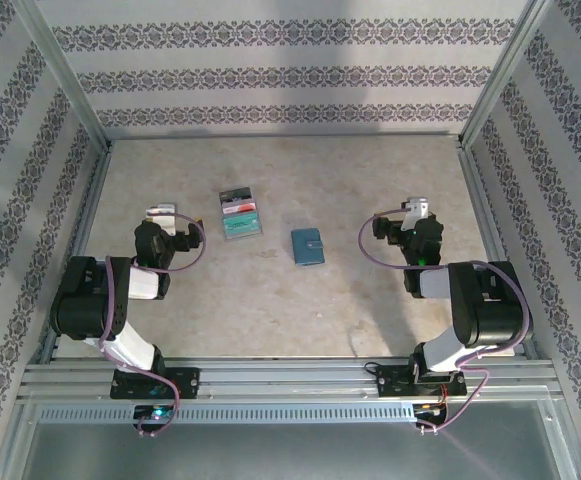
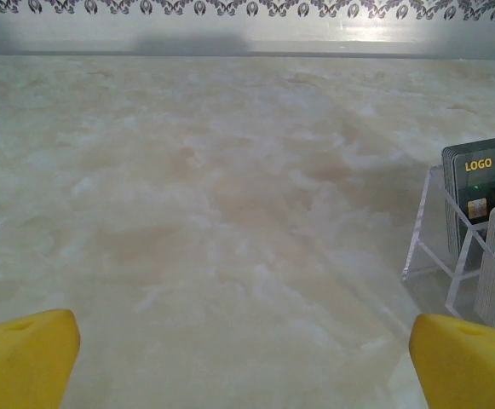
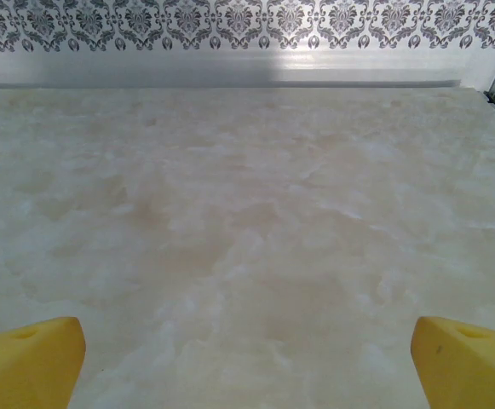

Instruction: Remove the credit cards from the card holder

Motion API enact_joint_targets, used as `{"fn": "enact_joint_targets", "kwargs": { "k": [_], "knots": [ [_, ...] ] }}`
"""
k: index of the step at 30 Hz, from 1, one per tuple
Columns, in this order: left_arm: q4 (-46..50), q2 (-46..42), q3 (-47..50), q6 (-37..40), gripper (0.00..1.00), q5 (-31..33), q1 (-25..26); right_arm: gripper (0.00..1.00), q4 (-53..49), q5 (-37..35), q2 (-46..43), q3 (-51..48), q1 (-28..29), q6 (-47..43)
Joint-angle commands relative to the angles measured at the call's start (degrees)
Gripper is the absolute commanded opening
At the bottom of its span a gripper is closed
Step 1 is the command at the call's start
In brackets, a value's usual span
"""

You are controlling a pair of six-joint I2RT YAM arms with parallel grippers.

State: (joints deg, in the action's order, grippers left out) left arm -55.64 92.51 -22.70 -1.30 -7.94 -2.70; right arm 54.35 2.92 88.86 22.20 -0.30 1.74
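The card holder, a small teal-blue wallet, lies shut on the table near the middle; what is inside it is hidden. Left of it, red-and-white, teal and dark grey credit cards sit together in a clear rack. In the left wrist view a dark grey card marked LOGO stands in that clear rack at the right edge. My left gripper is open, left of the cards and empty. My right gripper is open, right of the holder and empty.
Patterned walls and metal frame posts enclose the table on three sides. An aluminium rail carrying both arm bases runs along the near edge. Bare marbled surface lies behind the cards.
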Motion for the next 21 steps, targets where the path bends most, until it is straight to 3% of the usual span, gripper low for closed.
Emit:
{"fn": "enact_joint_targets", "kwargs": {
  "k": [1, 21],
  "knots": [
    [0.3, -1.2, 1.0, 1.2, 0.99, -0.8, 0.3, 0.98, 0.2, 0.9, -1.1, -0.7, -0.7, 0.7],
    [0.8, -1.2, 0.6, 1.4, 0.99, -1.8, 0.3, 0.98, 0.2, 0.8, -1.1, -0.7, -0.7, 0.7]
  ]
}}
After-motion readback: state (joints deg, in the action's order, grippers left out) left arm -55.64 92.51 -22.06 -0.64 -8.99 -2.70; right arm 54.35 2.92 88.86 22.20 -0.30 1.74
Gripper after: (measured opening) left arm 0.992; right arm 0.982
